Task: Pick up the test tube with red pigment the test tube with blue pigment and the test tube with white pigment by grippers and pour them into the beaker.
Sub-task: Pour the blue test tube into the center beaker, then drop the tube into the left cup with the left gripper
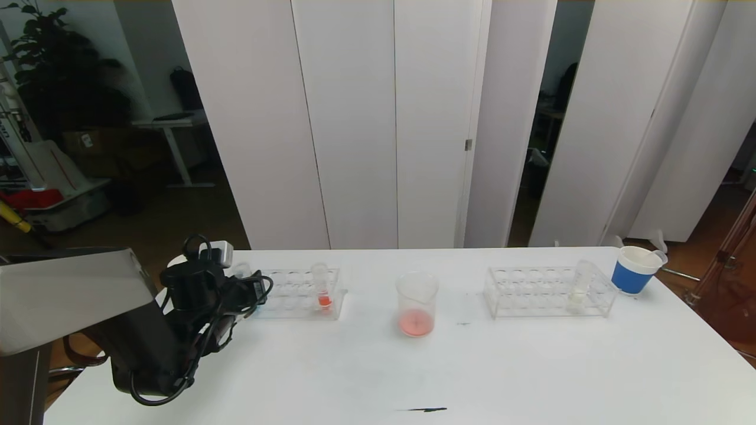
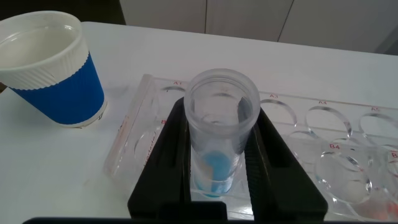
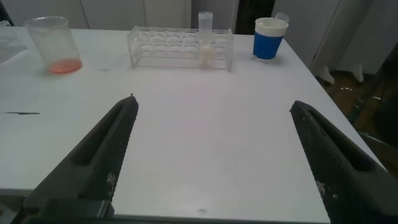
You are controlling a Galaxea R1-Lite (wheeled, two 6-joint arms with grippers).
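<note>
Lifting straight up matters now: the left tool is clamped on the test tube with blue pigment, racked at nine o'clock from the beaker; the right tool gapes empty.

The clear tube rack carried small reddish hole labels along its top plate: "A1" by the corner hole, "A4" farther along that row, and "B4" in the next row. Some other marks were too faint to read.
</note>
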